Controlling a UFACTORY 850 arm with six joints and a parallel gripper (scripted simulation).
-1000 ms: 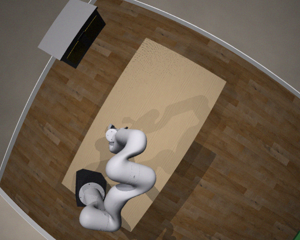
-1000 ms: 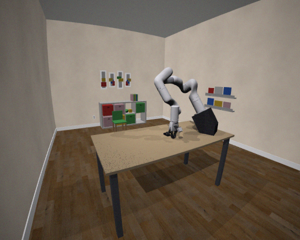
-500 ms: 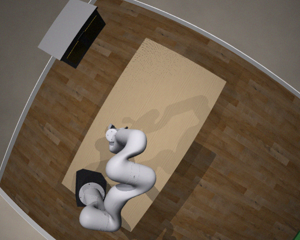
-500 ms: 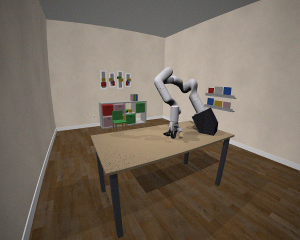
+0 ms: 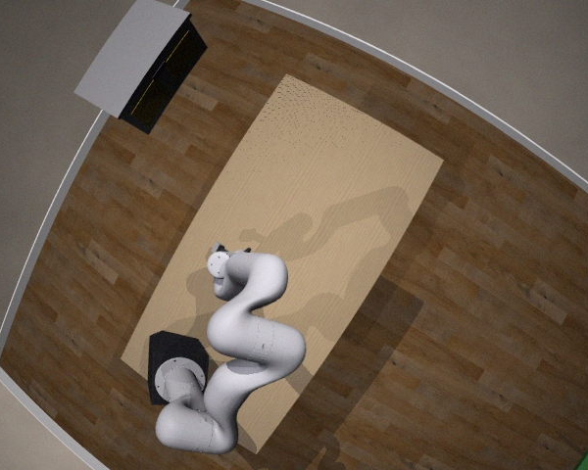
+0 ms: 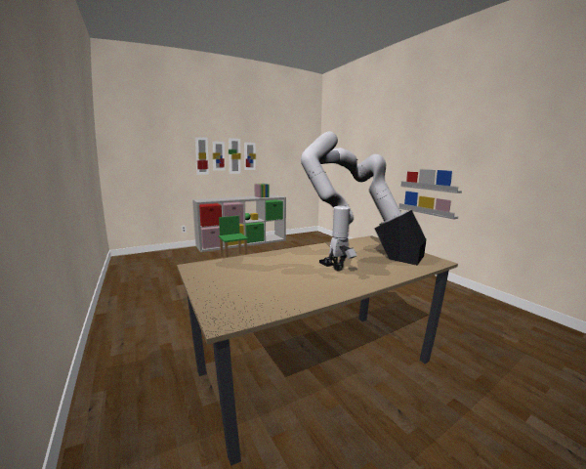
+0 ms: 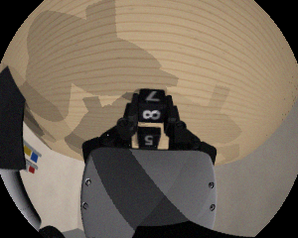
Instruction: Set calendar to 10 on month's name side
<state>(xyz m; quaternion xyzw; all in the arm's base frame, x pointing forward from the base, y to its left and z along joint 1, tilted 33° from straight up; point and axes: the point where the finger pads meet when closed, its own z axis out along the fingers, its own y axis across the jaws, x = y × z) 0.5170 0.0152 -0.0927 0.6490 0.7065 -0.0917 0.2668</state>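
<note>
In the wrist view my gripper [image 7: 151,102] is shut on a black calendar cube [image 7: 149,123], with one finger on each side. The cube shows white digits: a 7 on its far face and an 8 on the near face; a 5 is on a second black cube. In the exterior view the gripper [image 6: 338,260] points straight down and sits low over the table top, near the robot's end of the table. In the overhead view the gripper [image 5: 230,249] lies mostly under the wrist. I cannot make out the tray in any view.
The robot's black base box [image 6: 400,236] stands on the table's corner just right of the gripper. The arm [image 5: 248,313] covers the near part of the table from above. A shelf unit [image 6: 239,222] and a green chair stand by the back wall.
</note>
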